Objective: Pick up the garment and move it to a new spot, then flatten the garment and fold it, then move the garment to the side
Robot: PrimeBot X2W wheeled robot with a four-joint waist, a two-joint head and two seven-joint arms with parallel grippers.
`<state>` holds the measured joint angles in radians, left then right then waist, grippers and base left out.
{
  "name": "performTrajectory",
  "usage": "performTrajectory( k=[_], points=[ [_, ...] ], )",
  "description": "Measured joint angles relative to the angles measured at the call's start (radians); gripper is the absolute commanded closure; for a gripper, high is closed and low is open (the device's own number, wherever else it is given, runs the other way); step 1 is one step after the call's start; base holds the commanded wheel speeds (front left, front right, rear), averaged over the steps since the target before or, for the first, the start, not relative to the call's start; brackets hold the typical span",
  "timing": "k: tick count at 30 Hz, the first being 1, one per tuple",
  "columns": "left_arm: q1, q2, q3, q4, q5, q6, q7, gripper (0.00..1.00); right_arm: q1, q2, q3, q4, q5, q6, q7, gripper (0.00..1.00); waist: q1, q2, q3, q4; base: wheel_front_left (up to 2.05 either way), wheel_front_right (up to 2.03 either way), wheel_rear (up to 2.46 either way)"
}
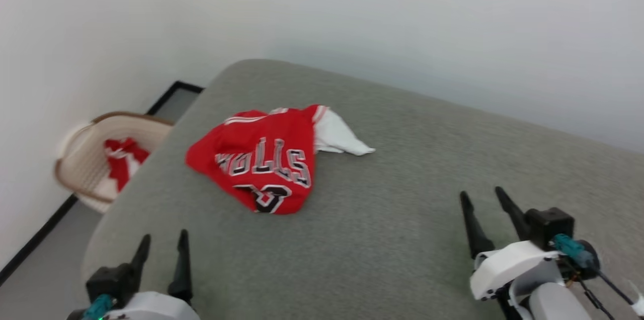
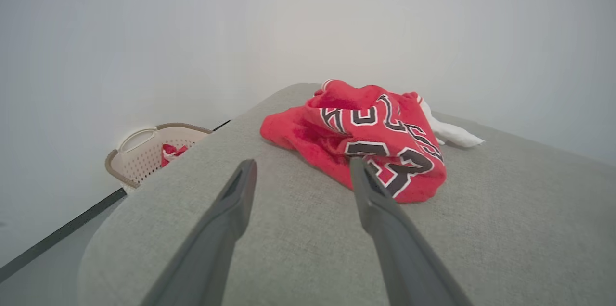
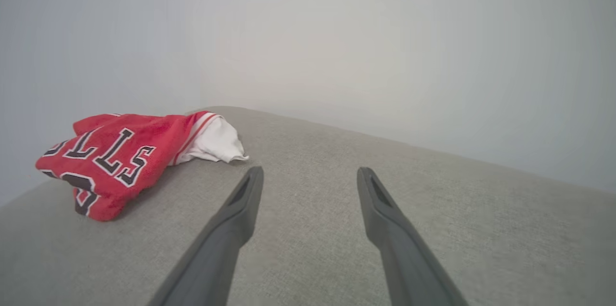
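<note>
While the left pincer (image 1: pixel 164 234) and right pincer (image 1: pixel 480 191) gape empty, the garment (image 1: pixel 261 159) half-hides its print

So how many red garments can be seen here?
2: a crumpled jersey on the grey cushion, and a red-and-white piece in the basket beside it. The basket may hide more.

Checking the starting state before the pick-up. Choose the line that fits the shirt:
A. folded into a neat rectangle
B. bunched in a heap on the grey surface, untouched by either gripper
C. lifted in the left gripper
B: the shirt lies rumpled on the grey surface with a white sleeve sticking out, and the left gripper and right gripper both stand open, apart from it.
</note>
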<state>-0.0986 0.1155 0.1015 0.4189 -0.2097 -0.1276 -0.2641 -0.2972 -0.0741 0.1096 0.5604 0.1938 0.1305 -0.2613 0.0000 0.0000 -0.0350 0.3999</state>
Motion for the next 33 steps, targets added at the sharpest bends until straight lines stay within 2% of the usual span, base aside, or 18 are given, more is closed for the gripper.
performTrajectory(
  k=[5, 9, 15, 22, 28, 31, 33],
  points=[
    [0.03, -0.014, 0.05, -0.042, -0.008, 0.01, 0.0, 0.0, -0.054, 0.013, 0.074, 0.026, 0.017, 0.0, 0.0, 0.0, 0.0, 0.0, 0.005, 0.074, 0.0, 0.0, 0.0],
    [0.052, -0.026, 0.085, -0.078, -0.01, 0.017, 0.0, 0.0, -0.094, 0.016, 0.137, 0.055, 0.038, 0.0, 0.0, 0.0, 0.0, 0.0, 0.02, 0.109, 0.0, 0.0, 0.0],
    [0.08, -0.045, 0.117, -0.111, -0.009, 0.026, 0.0, 0.0, -0.135, 0.02, 0.212, 0.086, 0.069, 0.0, 0.0, 0.0, 0.0, 0.0, 0.041, 0.129, 0.0, 0.0, 0.0],
    [0.079, -0.045, 0.104, -0.098, 0.002, 0.013, 0.0, 0.0, -0.144, 0.021, 0.241, 0.093, 0.088, 0.0, 0.0, 0.0, 0.0, 0.0, 0.037, 0.124, 0.0, 0.0, 0.0],
    [-0.019, -0.003, 0.006, -0.031, 0.015, 0.003, 0.0, 0.0, -0.107, 0.012, 0.215, 0.072, 0.087, 0.0, 0.0, 0.0, 0.0, 0.0, 0.039, 0.11, 0.0, 0.0, 0.0],
    [-0.119, 0.051, -0.146, 0.035, 0.032, -0.001, 0.012, 0.0, -0.082, 0.001, 0.198, 0.058, 0.075, 0.0, 0.0, 0.0, 0.0, 0.0, 0.048, 0.103, 0.0, 0.0, 0.0],
    [-0.201, 0.076, -0.221, 0.072, -0.018, -0.002, 0.032, 0.0, -0.077, -0.003, 0.198, 0.051, 0.063, 0.0, 0.0, 0.0, 0.0, 0.0, 0.056, 0.095, 0.0, 0.0, 0.0]
  ],
)
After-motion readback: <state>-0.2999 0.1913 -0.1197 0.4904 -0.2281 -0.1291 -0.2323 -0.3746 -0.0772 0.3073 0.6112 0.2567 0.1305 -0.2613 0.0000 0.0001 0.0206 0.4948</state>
